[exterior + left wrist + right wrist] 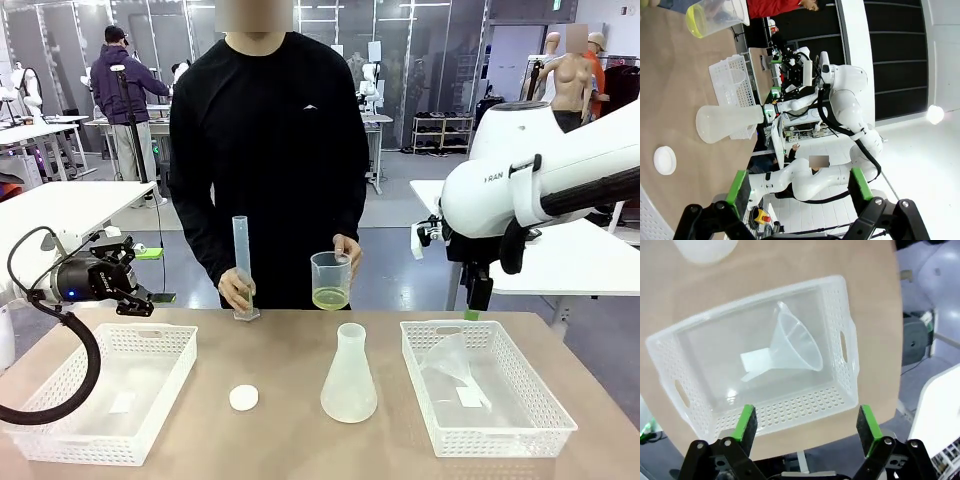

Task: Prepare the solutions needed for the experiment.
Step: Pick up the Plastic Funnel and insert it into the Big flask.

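Across the table, a person holds a clear beaker (331,278) with a shallow layer of pale yellow-green solution (330,297) in one hand. Their other hand steadies a tall graduated cylinder (241,266) standing on the table. The left wrist view shows the beaker (717,15) and the solution (695,21) at the top left. An empty conical flask (349,376) stands mid-table, with a white round stopper (243,398) to its left. My left gripper (138,298) hovers open at the left, above the left basket's far end. My right gripper (806,424) hangs open over the right basket, nothing between its fingers.
A white perforated basket (60,425) sits front left. A matching basket (425,400) at front right holds a clear funnel (450,362), also seen in the right wrist view (795,347). The flask (727,122) and stopper (664,160) lie ahead of my left gripper (799,185).
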`<state>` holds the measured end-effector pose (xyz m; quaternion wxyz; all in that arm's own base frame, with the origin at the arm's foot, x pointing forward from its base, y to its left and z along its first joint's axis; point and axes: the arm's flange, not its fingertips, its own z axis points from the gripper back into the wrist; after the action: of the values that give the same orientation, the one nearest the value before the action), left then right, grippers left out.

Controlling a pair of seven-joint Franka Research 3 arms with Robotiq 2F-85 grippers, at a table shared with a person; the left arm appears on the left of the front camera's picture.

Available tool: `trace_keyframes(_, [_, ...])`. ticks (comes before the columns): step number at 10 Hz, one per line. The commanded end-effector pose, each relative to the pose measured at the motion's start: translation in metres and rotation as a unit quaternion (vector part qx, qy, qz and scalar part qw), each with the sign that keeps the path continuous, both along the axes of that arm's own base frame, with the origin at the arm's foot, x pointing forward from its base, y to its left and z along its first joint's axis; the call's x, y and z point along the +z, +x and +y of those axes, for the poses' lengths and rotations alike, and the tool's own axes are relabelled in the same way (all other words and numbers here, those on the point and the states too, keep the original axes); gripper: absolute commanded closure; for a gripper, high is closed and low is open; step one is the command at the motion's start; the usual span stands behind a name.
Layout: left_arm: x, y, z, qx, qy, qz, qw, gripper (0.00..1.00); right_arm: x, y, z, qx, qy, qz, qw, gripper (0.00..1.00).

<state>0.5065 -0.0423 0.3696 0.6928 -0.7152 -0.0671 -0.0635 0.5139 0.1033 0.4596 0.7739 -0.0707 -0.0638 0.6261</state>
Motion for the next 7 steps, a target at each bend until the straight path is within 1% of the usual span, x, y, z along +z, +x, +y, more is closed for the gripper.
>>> trace_keyframes(1, [0.003,-0.001,0.000,-0.001,0.002,-0.003,1.000,0.00,-0.012,0.015,0.016,0.064,-0.040,0.052,0.996,0.00])
trace_keyframes(2, [0.003,-0.001,0.000,-0.001,0.002,-0.003,1.000,0.00,-0.016,0.017,0.020,0.093,-0.047,0.065,0.992,0.00])
trace_keyframes(4, [0.003,-0.001,0.000,-0.001,0.002,-0.003,1.000,0.00,-0.028,0.026,0.024,0.121,-0.088,0.106,0.983,0.00])
trace_keyframes(6, [0.003,-0.001,0.000,-0.001,0.002,-0.003,1.000,0.00,-0.042,0.040,0.026,0.140,-0.098,0.140,0.975,0.00])
trace_keyframes(7, [0.003,-0.001,0.000,-0.001,0.002,-0.003,1.000,0.00,-0.050,0.049,0.026,0.152,-0.090,0.147,0.973,0.00])
